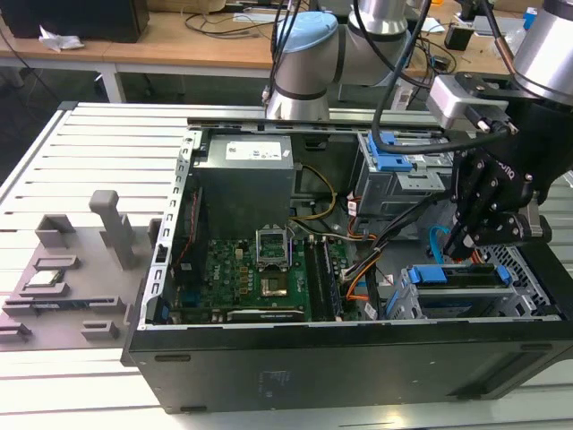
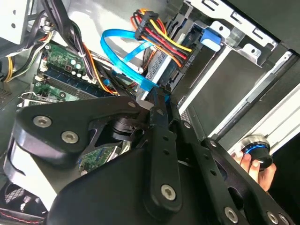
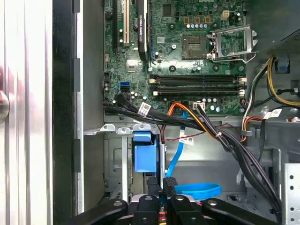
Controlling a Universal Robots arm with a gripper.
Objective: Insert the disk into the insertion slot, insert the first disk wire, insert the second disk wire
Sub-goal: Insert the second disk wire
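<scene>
The disk point(image 1: 455, 303), framed by its blue carrier point(image 1: 448, 274), lies inside the insertion slot point(image 1: 408, 303), the grey cage at the case's front on the exterior view's right. My gripper point(image 1: 458, 249) hangs just above the disk's end. In the second wrist view the gripper point(image 2: 157, 96) is shut on the plug end of the second disk wire point(image 2: 119, 54), a light blue flat cable looping toward the board. The first disk wire point(image 2: 154, 33), an orange-red-black bundle, has its dark plug at the disk's edge point(image 2: 161, 61). In the first wrist view the gripper point(image 3: 161, 182) stands beside the blue carrier point(image 3: 143, 154).
A taller grey bay with blue latches point(image 1: 387, 161) stands behind the slot. The motherboard point(image 1: 260, 278) and black cable bundles point(image 3: 187, 124) fill the case's middle. A person's hand point(image 2: 257, 165) holds a round knob outside the case wall. The grey power supply point(image 1: 246, 179) sits farther back.
</scene>
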